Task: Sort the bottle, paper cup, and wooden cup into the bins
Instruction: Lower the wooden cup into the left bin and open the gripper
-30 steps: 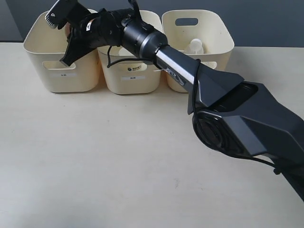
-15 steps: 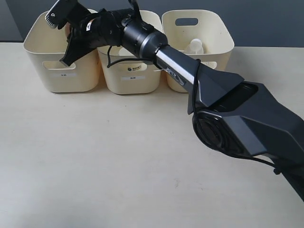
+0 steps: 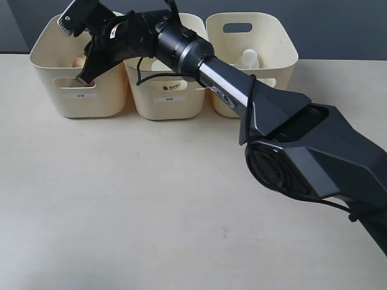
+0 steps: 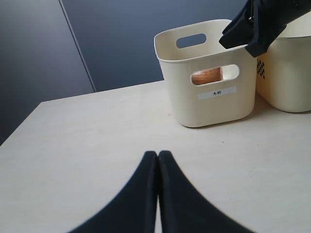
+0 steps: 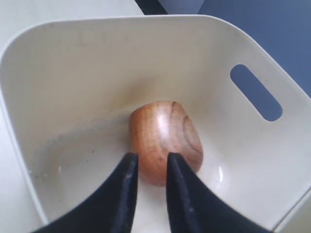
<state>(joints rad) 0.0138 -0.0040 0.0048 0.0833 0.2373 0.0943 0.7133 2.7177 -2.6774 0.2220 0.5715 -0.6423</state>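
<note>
The wooden cup (image 5: 165,141) lies on its side on the floor of the left bin (image 3: 57,99), and shows through that bin's handle cutout (image 4: 206,76). My right gripper (image 3: 72,51) hangs over this bin, open, its fingers (image 5: 127,167) apart and above the cup without touching it. The bottle (image 3: 248,59) stands in the right bin (image 3: 279,42). The paper cup's dark mark (image 3: 171,86) shows through the cutout of the middle bin (image 3: 151,107). My left gripper (image 4: 158,154) is shut on nothing, low over the table in front of the left bin.
The three bins stand in a row at the table's far edge, against a dark wall. The right arm (image 3: 242,90) stretches across the middle and right bins. The pale tabletop (image 3: 151,199) spreads in front of them.
The wooden cup now shows inside the left bin below the right gripper's fingers; earlier it was not visible there. The arm has barely moved.
</note>
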